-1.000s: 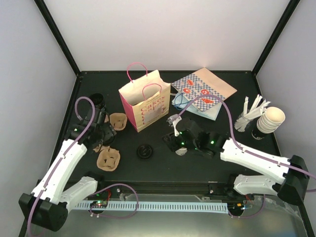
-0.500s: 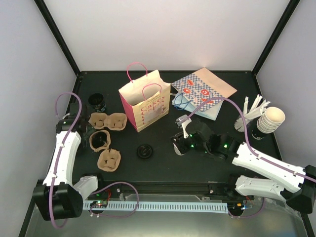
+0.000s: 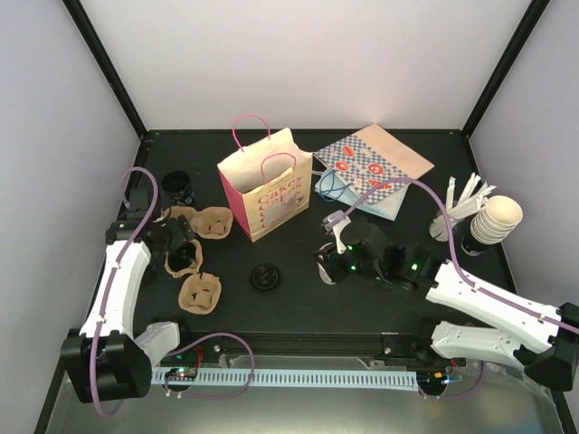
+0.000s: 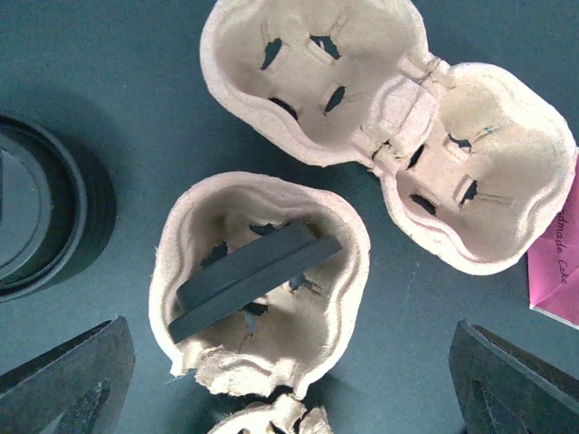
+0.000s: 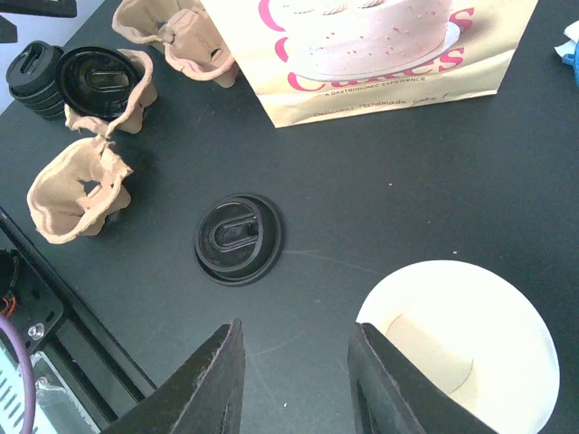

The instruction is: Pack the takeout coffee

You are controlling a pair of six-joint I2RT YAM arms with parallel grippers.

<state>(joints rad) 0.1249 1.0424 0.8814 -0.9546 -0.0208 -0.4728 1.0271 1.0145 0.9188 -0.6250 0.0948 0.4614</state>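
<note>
Your right gripper [image 5: 294, 330]: fingers part-spread, bare table between them, nothing pinched. A black lid [image 5: 238, 238] lies flat just ahead of the fingertips, with the pink bag [image 5: 380, 54] beyond it. The cup [image 5: 470, 334] stands upright just outside the finger on the view's right, its rim partly behind that finger. White rim, cream inside. Your left gripper [image 4: 288, 362]: fingers spread wide over a carrier [image 4: 194, 231] holding a tilted lid [image 4: 249, 280]. Only the right wrist view shows the cup clearly.
</note>
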